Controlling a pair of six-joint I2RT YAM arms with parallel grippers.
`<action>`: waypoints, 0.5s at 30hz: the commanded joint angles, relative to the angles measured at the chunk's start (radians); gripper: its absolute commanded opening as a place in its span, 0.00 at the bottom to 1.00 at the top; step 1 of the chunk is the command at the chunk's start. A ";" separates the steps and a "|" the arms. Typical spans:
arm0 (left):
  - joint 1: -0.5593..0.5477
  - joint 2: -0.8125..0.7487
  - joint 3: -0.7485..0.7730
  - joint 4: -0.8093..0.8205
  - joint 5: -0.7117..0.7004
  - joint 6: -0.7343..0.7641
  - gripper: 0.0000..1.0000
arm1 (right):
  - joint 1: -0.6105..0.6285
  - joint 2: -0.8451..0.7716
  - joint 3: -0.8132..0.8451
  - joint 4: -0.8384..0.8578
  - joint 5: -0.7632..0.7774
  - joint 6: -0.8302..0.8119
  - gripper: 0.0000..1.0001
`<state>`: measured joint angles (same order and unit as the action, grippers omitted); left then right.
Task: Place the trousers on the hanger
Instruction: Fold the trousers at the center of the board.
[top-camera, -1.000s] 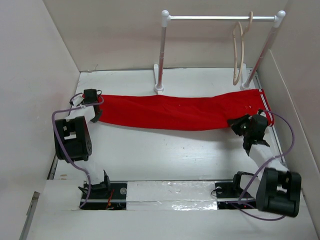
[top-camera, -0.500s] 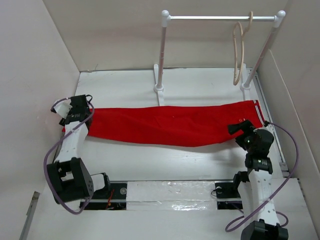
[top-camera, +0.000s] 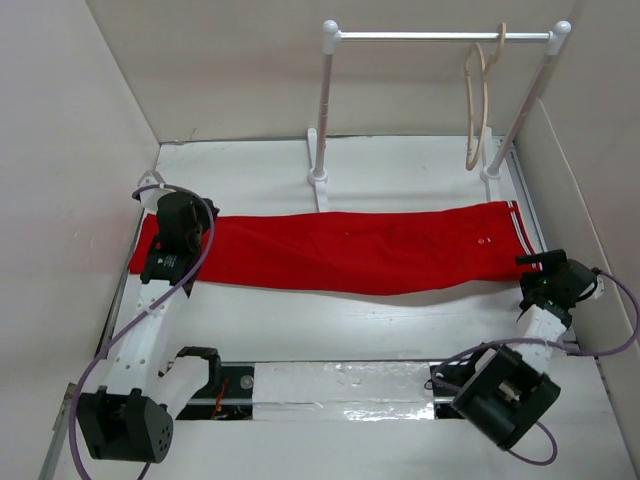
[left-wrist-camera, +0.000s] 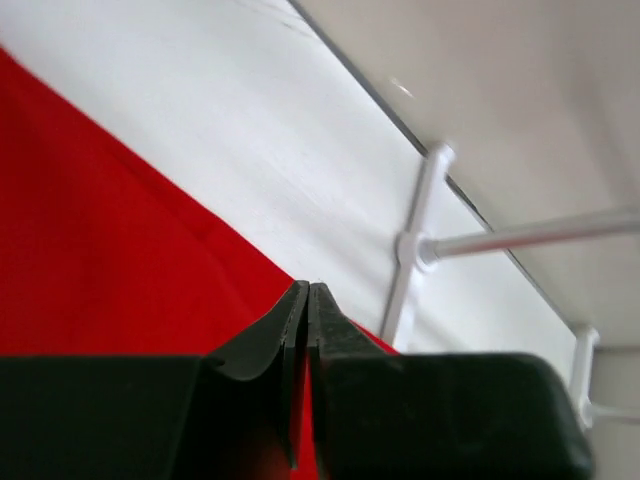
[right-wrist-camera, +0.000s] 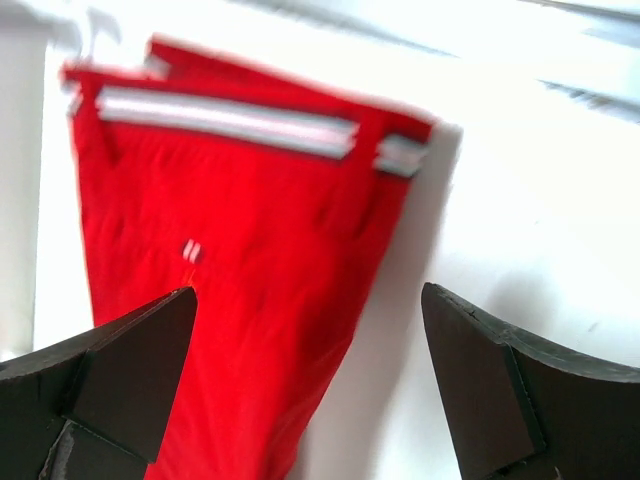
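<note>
The trousers (top-camera: 340, 250) lie flat on the table (top-camera: 400, 160), stretched in a long band from left to right just in front of the feet of the rack (top-camera: 325, 110). Their white-striped waistband (top-camera: 516, 226) is at the right end and the leg ends are at the left. The hanger (top-camera: 478, 100) hangs by its hook from the rack's bar near the right post, up off the table and well apart from the trousers, with nothing on it. The left claw (top-camera: 180, 225) is over the left end of the trousers, above the leg ends. In its wrist view the two fingers of the left claw (left-wrist-camera: 305, 292) are pressed almost together with only a thin slit between them. The red cloth (left-wrist-camera: 100, 250) fills the view to the left and the rack (left-wrist-camera: 420, 245) is blurred in the distance. A sliver of red shows low in the slit, but I cannot tell whether cloth is nipped there or only seen through the gap. The right claw (top-camera: 537, 277) is near the table's right edge, just beside the waistband end and clear of the cloth. Its wrist view shows the right claw (right-wrist-camera: 308, 295) spread wide with nothing between the fingers. The trousers (right-wrist-camera: 230, 220) and their waistband (right-wrist-camera: 230, 118) lie beyond the fingers, somewhat blurred.
</note>
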<state>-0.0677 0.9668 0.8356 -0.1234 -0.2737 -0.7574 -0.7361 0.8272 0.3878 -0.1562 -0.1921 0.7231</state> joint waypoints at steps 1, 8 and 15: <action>-0.014 -0.053 -0.096 0.155 0.177 -0.010 0.00 | -0.072 0.093 -0.029 0.173 -0.101 0.054 1.00; -0.061 -0.108 -0.279 0.362 0.373 -0.056 0.00 | -0.072 0.357 -0.015 0.328 -0.155 0.136 0.97; -0.297 -0.056 -0.309 0.429 0.283 -0.037 0.00 | -0.072 0.270 -0.062 0.458 -0.135 0.182 0.06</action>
<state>-0.2901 0.9043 0.5274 0.1886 0.0315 -0.8040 -0.8047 1.1751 0.3428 0.1661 -0.3256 0.8730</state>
